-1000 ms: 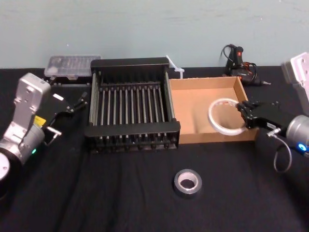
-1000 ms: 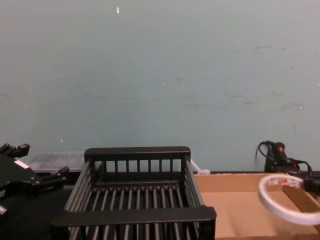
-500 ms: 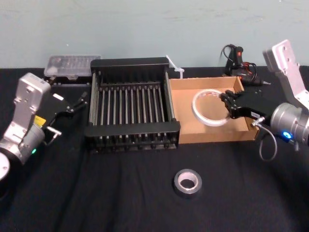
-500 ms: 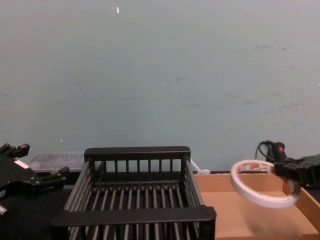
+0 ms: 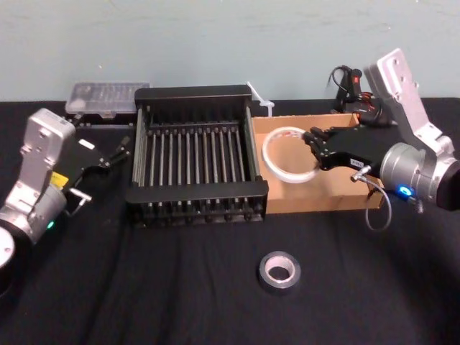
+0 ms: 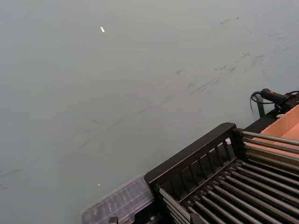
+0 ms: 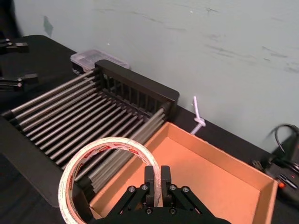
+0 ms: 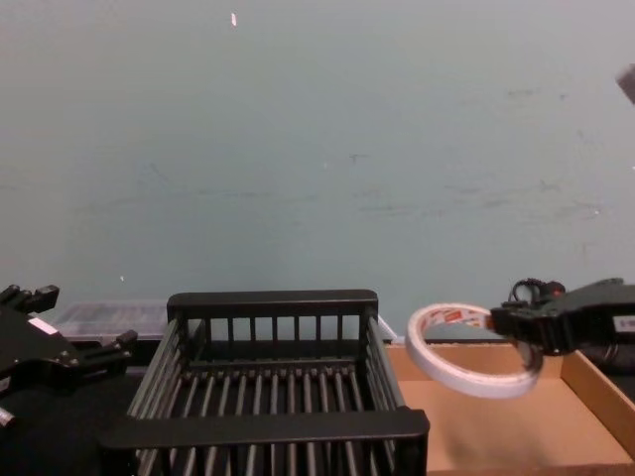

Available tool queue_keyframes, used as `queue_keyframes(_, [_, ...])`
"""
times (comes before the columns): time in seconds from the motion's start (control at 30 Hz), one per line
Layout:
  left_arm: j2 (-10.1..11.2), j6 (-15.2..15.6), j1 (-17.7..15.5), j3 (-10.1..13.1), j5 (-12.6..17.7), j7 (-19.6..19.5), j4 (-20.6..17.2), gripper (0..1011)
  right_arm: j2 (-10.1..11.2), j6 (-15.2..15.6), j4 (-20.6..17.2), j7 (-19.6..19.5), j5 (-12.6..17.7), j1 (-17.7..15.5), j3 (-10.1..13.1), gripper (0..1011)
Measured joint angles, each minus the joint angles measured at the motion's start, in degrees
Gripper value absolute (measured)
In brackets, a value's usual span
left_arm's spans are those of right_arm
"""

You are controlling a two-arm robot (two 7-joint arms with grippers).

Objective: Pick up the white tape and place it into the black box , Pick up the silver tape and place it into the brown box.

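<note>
Change: over the last second the right end effector (image 5: 314, 147) carried the white tape (image 5: 267, 157) leftward across the brown box (image 5: 316, 201), from that box's right end to its left end.
Grip: right fingers pressed together on the tape's band, the ring held out ahead and tilted, as the right wrist view showed (image 7: 107, 142).
Tape position: in the air over the left part of the brown box, just short of the black box (image 5: 198, 195); not yet over the bars.
Meaning: transport step about halfway, in my judgement; the tape was heading for the correct box, with release still to come.
Silver tape (image 5: 280, 284): flat on the bench, in front of both boxes, well apart from either arm, untouched.
Left end effector (image 5: 118, 151): parked at the black box's left side, fingers spread, holding nothing.
Edges: the black box's right side sat just beside the brown box's left wall; this was the line the tape had to cross. In the chest view the ring (image 8: 456, 379) hung lower than the black box's far rim, so clearance over the side looked slim.
Open room: the bars were free across their whole width; wide landing area.
Risk: the tilted ring's low edge might clip the side rail.
</note>
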Motion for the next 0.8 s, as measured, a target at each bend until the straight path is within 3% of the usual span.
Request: queue_keyframes(0.8, [0.0, 0.0, 0.0, 0.0, 0.0, 0.0, 0.0, 1001, -3.36, -1.01, 5.15, 2.42, -1.84, 6.32, -5.87, 92])
